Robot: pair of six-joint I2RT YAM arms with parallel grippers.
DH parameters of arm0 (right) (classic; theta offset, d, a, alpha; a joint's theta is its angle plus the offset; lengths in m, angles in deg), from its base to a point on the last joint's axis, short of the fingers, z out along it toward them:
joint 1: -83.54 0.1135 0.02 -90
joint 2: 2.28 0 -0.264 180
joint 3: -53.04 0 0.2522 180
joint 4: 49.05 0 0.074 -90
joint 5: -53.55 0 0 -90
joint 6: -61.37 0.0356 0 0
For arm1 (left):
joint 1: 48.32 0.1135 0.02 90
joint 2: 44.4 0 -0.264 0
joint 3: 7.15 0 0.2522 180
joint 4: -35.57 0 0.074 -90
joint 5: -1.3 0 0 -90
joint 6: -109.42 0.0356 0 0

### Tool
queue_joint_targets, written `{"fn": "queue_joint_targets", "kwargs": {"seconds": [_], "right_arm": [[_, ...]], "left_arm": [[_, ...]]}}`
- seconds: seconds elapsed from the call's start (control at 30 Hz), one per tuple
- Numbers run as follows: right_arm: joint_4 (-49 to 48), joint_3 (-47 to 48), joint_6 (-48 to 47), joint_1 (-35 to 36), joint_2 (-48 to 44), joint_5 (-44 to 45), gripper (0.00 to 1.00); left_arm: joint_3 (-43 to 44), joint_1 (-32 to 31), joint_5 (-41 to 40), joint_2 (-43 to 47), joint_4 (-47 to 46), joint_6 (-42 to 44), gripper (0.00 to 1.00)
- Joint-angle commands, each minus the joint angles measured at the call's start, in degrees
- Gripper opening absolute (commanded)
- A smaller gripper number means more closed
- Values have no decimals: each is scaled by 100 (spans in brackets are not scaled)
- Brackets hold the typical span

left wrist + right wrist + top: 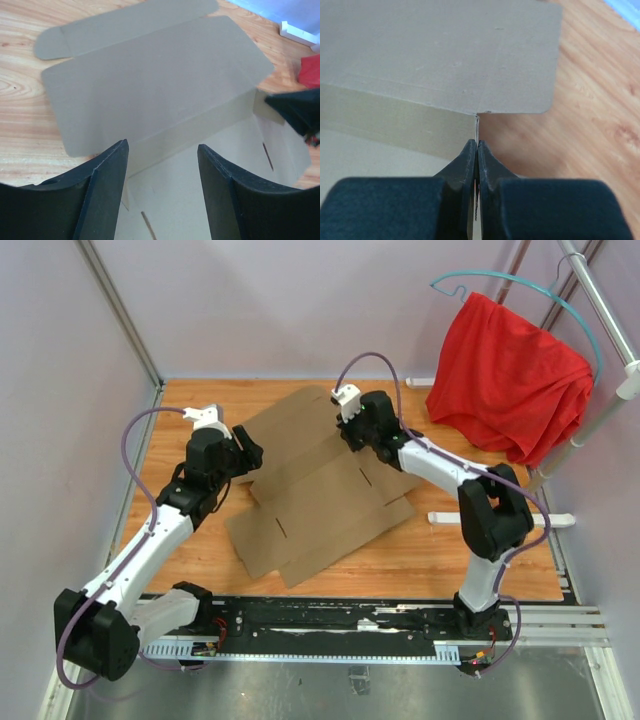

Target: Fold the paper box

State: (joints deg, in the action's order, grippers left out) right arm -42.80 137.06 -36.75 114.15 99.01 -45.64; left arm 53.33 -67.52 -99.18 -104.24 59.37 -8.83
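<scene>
The paper box (320, 495) is a brown cardboard die-cut sheet lying in the middle of the wooden table, its far panel raised along a crease. My right gripper (352, 432) is shut on a thin upright flap edge at the sheet's far right; in the right wrist view the gripper (477, 145) pinches the cardboard (440, 55) edge-on. My left gripper (245, 455) is open at the sheet's left edge. In the left wrist view the open gripper (162, 150) hovers over the raised panel (150, 85), holding nothing. The right gripper's dark tip (297, 110) shows there at right.
A red cloth (510, 380) hangs on a teal hanger (560, 300) from a metal rack at the back right. A white rack foot (500, 519) lies on the table right of the sheet. Grey walls close in at the left and back.
</scene>
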Motion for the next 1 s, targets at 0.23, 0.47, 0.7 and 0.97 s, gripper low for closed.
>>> {"fn": "queue_joint_targets", "kwargs": {"seconds": [0.23,0.47,0.7,0.97], "right_arm": [[2539,2850,2250,-362,1919,189,1],[3177,2815,2866,-383,2060,-134,1],[3226,2535,2807,-187,1973,-783,46],[2899,2405,2707,-82,1935,-1379,72]], "left_arm": [[345,30,-55,-456,594,105,63],[47,28,14,-402,608,48,64],[-143,29,134,-465,554,-61,64],[-551,29,502,-617,185,-258,63]]}}
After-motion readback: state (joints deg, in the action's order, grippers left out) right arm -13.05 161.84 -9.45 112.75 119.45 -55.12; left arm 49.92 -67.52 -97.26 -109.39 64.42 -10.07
